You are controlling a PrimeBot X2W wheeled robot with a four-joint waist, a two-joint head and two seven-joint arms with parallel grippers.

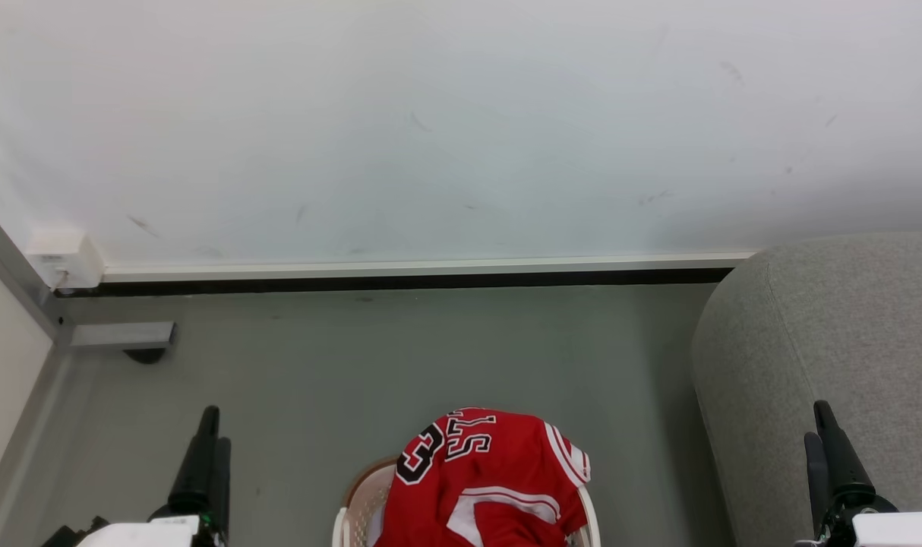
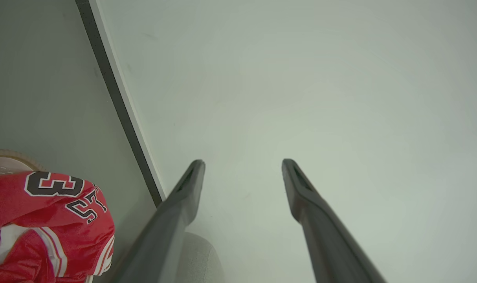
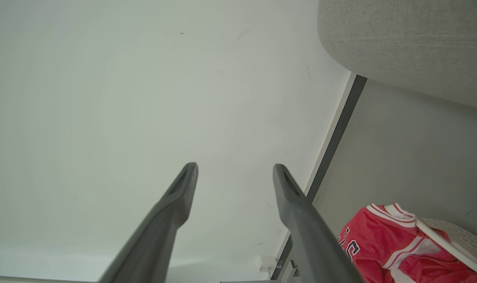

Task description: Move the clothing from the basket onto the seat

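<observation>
Dark left gripper spread wide, empty, right gripper likewise, red clothing in basket

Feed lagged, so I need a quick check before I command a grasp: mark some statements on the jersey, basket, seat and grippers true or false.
The jersey lies in the basket. True.
The left gripper is shut on the jersey. False: it is open, holding nothing.
The seat is on the robot's right of the basket. True.
The basket stands on the seat. False: it stands on the floor.
</observation>
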